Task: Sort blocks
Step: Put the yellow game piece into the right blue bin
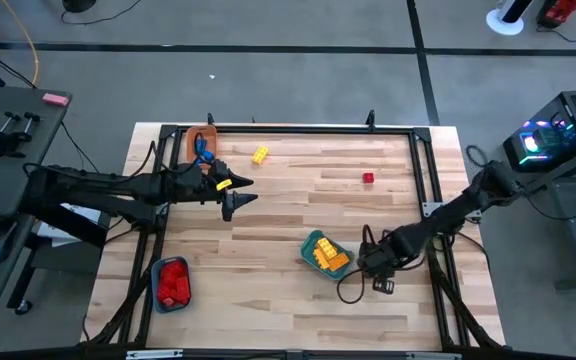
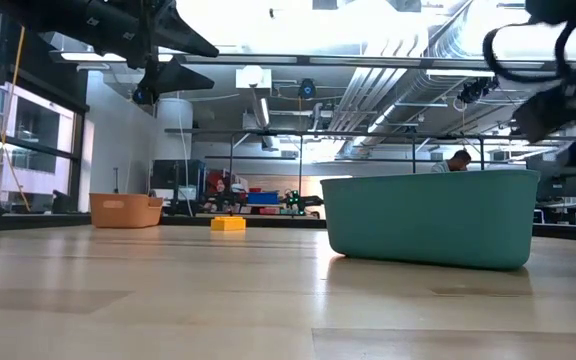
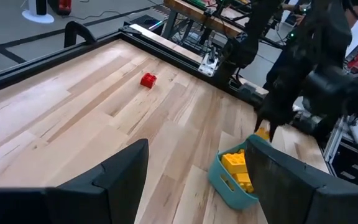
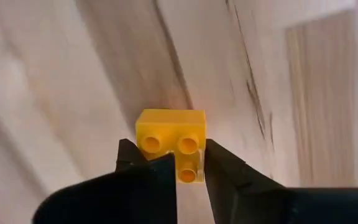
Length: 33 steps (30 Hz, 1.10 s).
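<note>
My right gripper (image 4: 190,165) points down at the table's right, just beside a teal tray (image 1: 310,243) of yellow blocks, and is shut above a small yellow block (image 4: 169,127). My left gripper (image 3: 197,186) hovers open and holds nothing, over the table's left part near an orange tray (image 1: 196,137) with blue blocks. A lone yellow block (image 1: 260,154) and a lone red block (image 1: 368,178) lie flat on the wood. A third tray (image 1: 172,283) at the near left holds red blocks. My right gripper does not hold the yellow block, which is just beyond the tips of its two fingers. The fingers come from above, pointing down, and cover only part of the block, whose other half shows past them. Its studs face up. Whether it rests on the table, I cannot tell.
A dark metal frame (image 1: 423,170) runs round the table's edges. The wood between the lone blocks and the teal tray is bare. In the low view the teal tray (image 2: 428,225) stands close, with a yellow block (image 2: 228,224) and the orange tray (image 2: 125,210) far behind.
</note>
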{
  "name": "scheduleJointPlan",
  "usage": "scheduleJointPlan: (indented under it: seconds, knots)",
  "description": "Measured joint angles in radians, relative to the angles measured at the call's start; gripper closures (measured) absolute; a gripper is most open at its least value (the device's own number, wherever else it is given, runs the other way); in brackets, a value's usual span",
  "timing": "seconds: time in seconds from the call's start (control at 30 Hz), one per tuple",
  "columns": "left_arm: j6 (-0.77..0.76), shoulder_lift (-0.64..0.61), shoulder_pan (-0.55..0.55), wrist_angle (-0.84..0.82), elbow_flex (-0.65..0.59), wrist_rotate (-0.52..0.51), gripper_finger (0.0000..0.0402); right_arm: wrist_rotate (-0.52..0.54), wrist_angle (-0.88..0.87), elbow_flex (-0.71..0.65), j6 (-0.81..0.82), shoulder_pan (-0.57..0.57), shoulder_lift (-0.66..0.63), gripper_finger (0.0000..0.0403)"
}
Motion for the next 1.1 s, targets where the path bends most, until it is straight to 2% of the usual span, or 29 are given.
scheduleJointPlan:
  seconds: [0.1,0.2,0.27,0.33,0.47,0.67,0.8,1.1]
  knots:
    - [0.007,0.000,0.000,0.000,0.000,0.000,0.0152,0.012,-0.078,0.013,0.037,0.001,-0.069,0.0381]
    - [0.012,0.000,0.000,0.000,0.000,0.000,0.0152,0.124,-0.128,0.049,0.111,-0.018,-0.149,0.0391]
    - [0.015,0.000,0.000,0.000,0.000,0.000,0.0152,0.192,-0.072,0.063,0.166,-0.040,-0.196,0.0399]
    - [0.015,0.000,0.000,-0.001,0.000,0.000,0.0152,0.254,0.062,0.065,0.206,-0.062,-0.221,0.0399]
    - [0.015,0.000,0.000,-0.001,0.000,0.000,0.0152,0.312,0.326,0.069,0.203,-0.086,-0.190,0.0397]
    - [0.015,0.000,0.000,-0.004,0.000,0.000,0.0152,0.289,0.381,0.068,0.230,-0.121,-0.069,0.0392]
    - [0.016,0.000,0.000,-0.005,0.000,0.000,0.0152,0.234,0.375,0.066,0.234,-0.142,-0.045,0.0350]
    - [0.080,0.000,0.007,0.020,0.000,-0.003,0.0152,0.165,0.374,0.067,0.209,-0.159,-0.085,0.0215]
